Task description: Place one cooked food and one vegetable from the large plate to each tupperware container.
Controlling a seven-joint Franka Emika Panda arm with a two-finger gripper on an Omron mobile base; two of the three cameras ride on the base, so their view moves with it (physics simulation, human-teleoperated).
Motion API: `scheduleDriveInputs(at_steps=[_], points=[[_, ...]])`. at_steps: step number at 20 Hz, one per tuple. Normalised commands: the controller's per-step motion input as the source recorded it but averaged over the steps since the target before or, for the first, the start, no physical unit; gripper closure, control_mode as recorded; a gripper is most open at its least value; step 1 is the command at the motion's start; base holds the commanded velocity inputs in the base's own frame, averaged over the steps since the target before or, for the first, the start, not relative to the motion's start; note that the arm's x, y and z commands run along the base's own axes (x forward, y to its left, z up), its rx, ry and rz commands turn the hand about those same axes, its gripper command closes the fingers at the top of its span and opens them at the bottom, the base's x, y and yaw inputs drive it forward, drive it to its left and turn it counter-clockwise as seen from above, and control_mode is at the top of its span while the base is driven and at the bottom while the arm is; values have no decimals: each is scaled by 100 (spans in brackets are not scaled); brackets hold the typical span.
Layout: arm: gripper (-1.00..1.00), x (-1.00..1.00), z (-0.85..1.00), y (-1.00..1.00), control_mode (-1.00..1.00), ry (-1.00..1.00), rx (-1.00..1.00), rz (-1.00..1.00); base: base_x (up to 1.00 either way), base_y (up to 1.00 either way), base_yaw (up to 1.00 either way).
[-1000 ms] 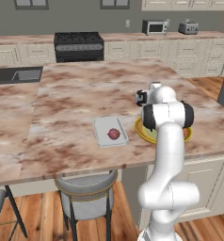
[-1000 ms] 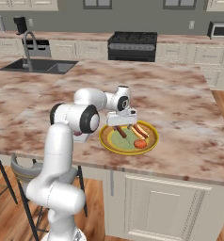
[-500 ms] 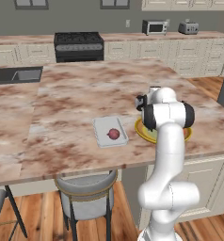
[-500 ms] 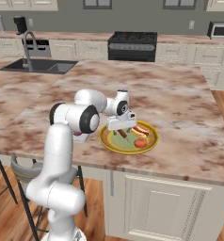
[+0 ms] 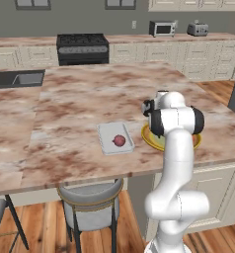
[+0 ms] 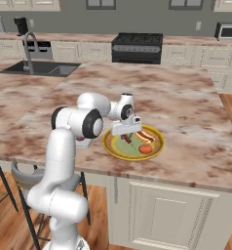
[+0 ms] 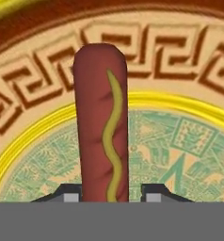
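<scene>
The large plate [image 6: 158,145], yellow-rimmed with a green centre, lies near the island's front edge. On it are a hot dog in a bun [image 6: 146,135] and a red tomato [image 6: 145,149]. My gripper [image 6: 127,135] is down on the plate. In the hand view a brown sausage with a mustard stripe [image 7: 102,122] stands between the gripper [image 7: 112,194] fingertips [image 7: 154,193], over the plate's patterned band [image 7: 180,61], and the jaws are partly closed around it. One tupperware container [image 5: 107,132] lies left of the plate [image 5: 146,136] with a round red vegetable [image 5: 119,141] in it.
The marble island counter [image 5: 80,104] stretches far and left of the tray. A grey stool [image 5: 90,202] stands under its front edge. A sink [image 5: 18,78] sits at the far left, and a stove [image 5: 82,47] on the back wall.
The hand has dropped lower onto the plate, and its jaws have gone from wide open to partly closed around the sausage. Tray and plate have stayed put.
</scene>
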Motion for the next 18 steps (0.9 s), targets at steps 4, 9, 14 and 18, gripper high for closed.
scheduleDriveInputs(at_steps=[4,9,14,18], points=[[100,-20,25,41,-100,0,-1,-3,0,0,0],[100,-10,99,32,-100,0,0,-14,0,0,0],[100,-14,96,57,-100,-1,-3,-18,0,0,0],[100,-3,85,55,-100,0,-1,-27,0,0,0]])
